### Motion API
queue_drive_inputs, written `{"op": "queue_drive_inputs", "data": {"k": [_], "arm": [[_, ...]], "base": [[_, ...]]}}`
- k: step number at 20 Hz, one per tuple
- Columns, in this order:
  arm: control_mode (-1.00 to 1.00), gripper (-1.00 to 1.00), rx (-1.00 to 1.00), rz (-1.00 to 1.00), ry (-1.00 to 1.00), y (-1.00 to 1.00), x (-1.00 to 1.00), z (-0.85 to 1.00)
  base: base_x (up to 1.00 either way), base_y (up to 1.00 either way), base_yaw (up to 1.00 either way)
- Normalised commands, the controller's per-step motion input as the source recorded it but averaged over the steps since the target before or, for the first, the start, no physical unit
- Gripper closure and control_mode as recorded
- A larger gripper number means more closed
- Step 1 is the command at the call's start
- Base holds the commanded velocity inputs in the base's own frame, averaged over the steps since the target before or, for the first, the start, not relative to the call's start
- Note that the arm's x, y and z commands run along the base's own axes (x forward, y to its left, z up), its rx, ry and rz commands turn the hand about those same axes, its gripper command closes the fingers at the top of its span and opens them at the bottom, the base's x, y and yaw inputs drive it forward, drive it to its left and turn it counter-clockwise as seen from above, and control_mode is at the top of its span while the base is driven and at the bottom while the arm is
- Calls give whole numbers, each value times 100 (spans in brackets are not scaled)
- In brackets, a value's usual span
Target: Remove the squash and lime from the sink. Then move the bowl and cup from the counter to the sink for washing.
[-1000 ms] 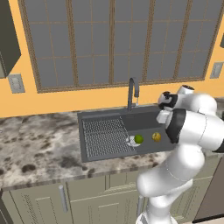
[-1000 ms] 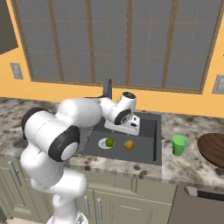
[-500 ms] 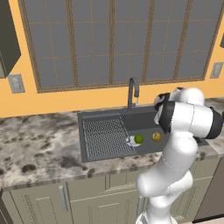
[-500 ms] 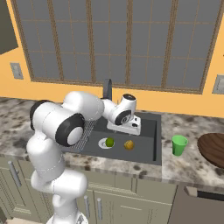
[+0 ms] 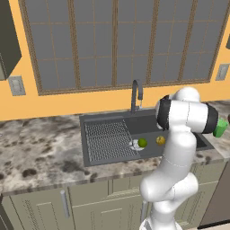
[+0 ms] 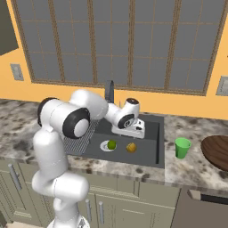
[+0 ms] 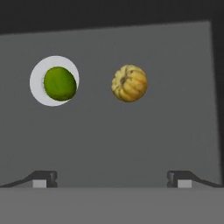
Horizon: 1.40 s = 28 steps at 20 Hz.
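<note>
Inside the sink (image 6: 153, 149), on its dark flat bottom, lie two small fruits. From the hand view, the lime (image 7: 59, 83) sits at about 10 o'clock from the middle of the picture, right on top of the round silver drain (image 7: 38, 89), whose pale rim shows around it. The squash (image 7: 129, 83) lies at about 1 o'clock, on the bare basin floor, near the lime but not touching it. It is yellow-orange with darker ribs.

From the right base view, the lime (image 6: 111, 144) and the squash (image 6: 131, 147) lie side by side in the basin, the squash at 3 o'clock from the lime. The ribbed drainboard (image 5: 108, 140) takes the other part of the sink, and the dark faucet (image 5: 136, 93) stands at the back edge.

The gripper (image 7: 112, 178) hangs over the basin above the fruits, its two fingers spread wide and holding nothing.

On the counter (image 6: 191, 171), at 3 o'clock from the sink, stands the cup (image 6: 182, 148), upright, and I cannot see anything inside it. Further at 3 o'clock is the bowl (image 6: 216, 152), partly cut by the picture edge.
</note>
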Motion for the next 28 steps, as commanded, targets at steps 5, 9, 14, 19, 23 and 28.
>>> {"op": "queue_drive_inputs", "data": {"k": [5,9,14,19,23,28], "arm": [[-100,-100,0,0,0,-7,28,-23],[-100,-100,0,0,0,-5,31,-19],[-100,-100,0,-1,0,-6,27,-19],[-100,-100,0,-3,-1,-6,27,-20],[-100,-100,0,-5,-3,-5,29,-20],[-100,-100,0,-6,-6,-2,22,-19]], "base": [[0,0,0],[0,0,0],[0,0,0],[0,0,0],[0,0,0],[0,0,0]]}}
